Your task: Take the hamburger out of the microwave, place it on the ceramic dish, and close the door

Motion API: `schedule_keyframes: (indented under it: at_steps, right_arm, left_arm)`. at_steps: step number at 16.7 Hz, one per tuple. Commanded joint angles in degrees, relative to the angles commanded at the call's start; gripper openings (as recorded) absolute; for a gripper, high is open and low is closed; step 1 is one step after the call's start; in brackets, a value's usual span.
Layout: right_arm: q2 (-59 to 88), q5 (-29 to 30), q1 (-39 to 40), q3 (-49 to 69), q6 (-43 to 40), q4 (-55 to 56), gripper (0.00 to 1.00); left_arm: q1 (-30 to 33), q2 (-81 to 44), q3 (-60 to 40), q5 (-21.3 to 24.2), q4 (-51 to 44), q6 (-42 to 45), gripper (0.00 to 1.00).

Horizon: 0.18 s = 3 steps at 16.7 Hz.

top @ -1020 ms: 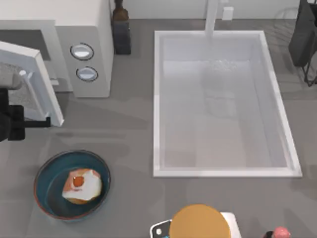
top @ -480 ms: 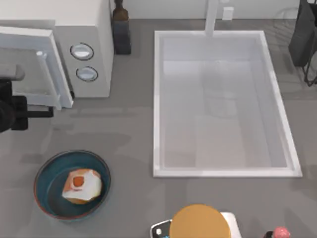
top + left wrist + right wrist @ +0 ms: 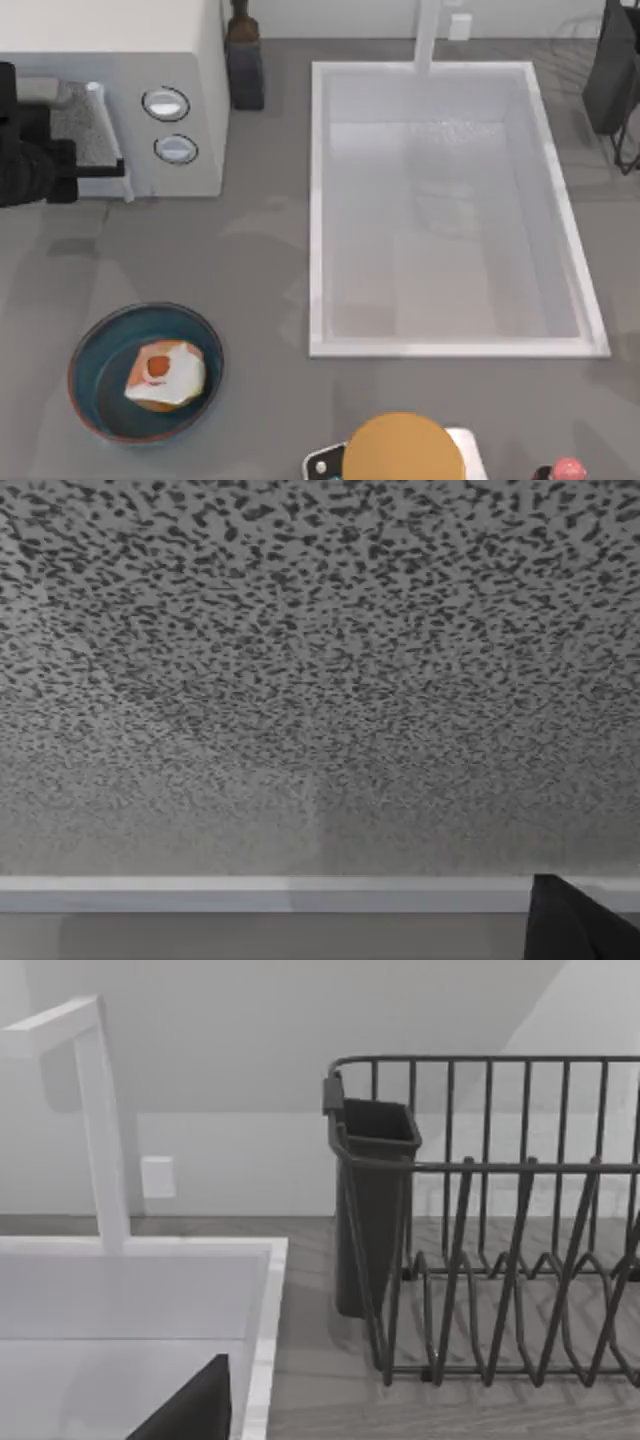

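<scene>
- Swung shut over the last second, the door (image 3: 85,135) lies against the microwave (image 3: 170,60) at the table's rear left corner.
- Left gripper (image 3: 100,172) presses at the door's front; jaw spacing cannot be told.
- Hamburger (image 3: 165,374) sits in the ceramic dish (image 3: 90,345), front left.
- Sink (image 3: 320,200), orange disc (image 3: 405,448) and dish rack (image 3: 490,1260) stand apart.

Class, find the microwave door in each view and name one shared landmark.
Top view: door upper left, at the microwave, left gripper against it.
Left wrist view: its speckled window close up.
Right wrist view: faces the sink instead.
Shared landmark: speckled window.
</scene>
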<state>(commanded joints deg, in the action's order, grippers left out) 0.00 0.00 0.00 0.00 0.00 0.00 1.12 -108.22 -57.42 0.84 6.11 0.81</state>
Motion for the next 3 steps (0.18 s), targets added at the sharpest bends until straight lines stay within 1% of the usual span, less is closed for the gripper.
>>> schedule_keyframes:
  at_steps: [3]
  right_arm:
    - [0.0, 0.0, 0.0, 0.0, 0.0, 0.0, 1.00]
  left_arm:
    - [0.0, -2.0, -2.1, 0.0, -0.2, 0.0, 0.00]
